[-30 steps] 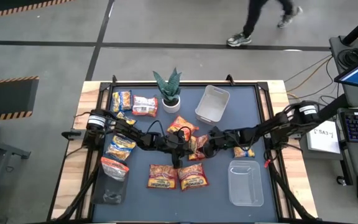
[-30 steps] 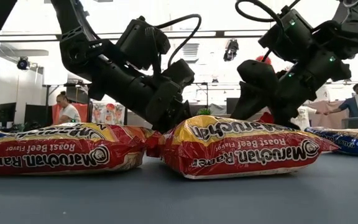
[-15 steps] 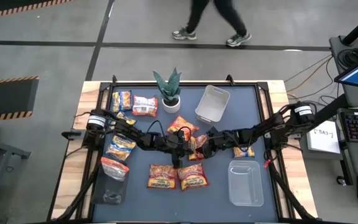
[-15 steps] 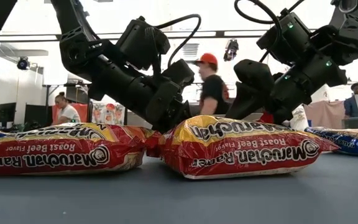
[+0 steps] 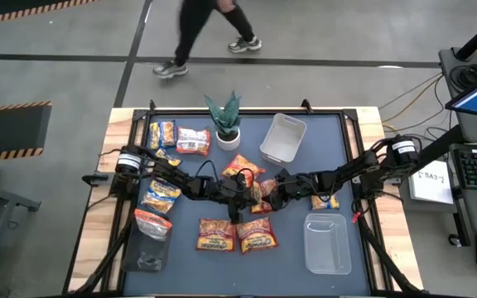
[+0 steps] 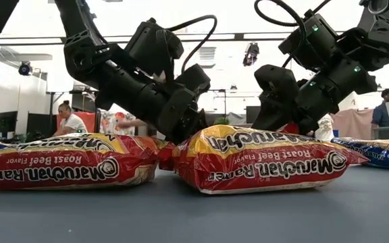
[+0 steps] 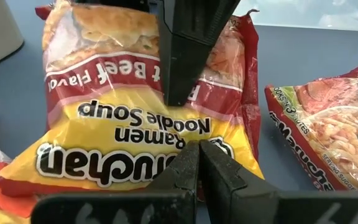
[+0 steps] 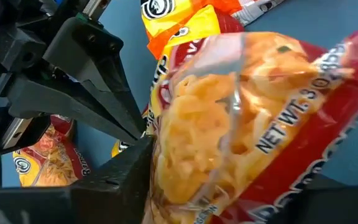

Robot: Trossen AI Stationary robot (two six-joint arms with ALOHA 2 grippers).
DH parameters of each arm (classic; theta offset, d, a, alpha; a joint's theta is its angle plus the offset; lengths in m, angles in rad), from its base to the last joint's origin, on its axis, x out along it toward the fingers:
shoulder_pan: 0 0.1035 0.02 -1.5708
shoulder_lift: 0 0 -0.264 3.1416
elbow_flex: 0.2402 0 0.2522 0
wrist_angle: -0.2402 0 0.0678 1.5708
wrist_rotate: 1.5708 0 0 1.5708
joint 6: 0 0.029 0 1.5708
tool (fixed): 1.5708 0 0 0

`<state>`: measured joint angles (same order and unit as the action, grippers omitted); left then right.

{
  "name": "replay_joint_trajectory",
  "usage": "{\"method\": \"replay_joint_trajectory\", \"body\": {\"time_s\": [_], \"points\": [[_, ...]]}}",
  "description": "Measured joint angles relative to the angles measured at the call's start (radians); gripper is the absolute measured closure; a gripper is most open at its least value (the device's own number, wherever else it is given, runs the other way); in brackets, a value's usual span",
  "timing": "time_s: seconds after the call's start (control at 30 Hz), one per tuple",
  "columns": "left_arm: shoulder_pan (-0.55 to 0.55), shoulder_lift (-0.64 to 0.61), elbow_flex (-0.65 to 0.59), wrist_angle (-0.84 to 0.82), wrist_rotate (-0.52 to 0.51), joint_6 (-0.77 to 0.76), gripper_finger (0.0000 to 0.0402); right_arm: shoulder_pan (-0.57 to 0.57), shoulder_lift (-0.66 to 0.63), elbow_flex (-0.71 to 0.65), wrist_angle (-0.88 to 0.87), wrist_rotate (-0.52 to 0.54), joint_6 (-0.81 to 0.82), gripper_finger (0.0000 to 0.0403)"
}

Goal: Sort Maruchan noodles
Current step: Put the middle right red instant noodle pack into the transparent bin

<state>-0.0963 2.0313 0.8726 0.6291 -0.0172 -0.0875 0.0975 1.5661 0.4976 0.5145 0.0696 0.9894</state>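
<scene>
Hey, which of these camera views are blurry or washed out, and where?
Low view: room behind is blown out bright, arms dark against it. Right wrist view: the noodle packet fills much of the right half, soft with glare on its wrapper. High view: the walking person is motion-blurred.

My arms (image 5: 197, 184): were black.
My table (image 5: 296, 257): was dark blue-grey, with a pale wood rim.
Front noodle packets (image 6: 262, 160): were red and yellow, with white letters.
Packet by my right fingers (image 8: 241, 124): was red, with orange noodles pictured.
Far-corner packet (image 5: 162, 132): was yellow and blue.
Plant (image 5: 224, 112): was green, in a white pot.
Bins (image 5: 327, 242): were white by the plant, see-through at front right.
</scene>
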Motion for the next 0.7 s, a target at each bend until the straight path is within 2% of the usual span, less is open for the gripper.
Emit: {"method": "replay_joint_trajectory", "body": {"time_s": [0.4,0.7], "points": [[-0.001,-0.079,-0.018,-0.055,0.004,0.052,0.0402,0.000,-0.018,0.000,-0.006,-0.001,-0.049,0.0255],[-0.001,-0.248,-0.021,-0.189,-0.001,0.192,0.0402,-0.005,-0.156,-0.001,-0.083,0.009,-0.115,0.0255]]}}
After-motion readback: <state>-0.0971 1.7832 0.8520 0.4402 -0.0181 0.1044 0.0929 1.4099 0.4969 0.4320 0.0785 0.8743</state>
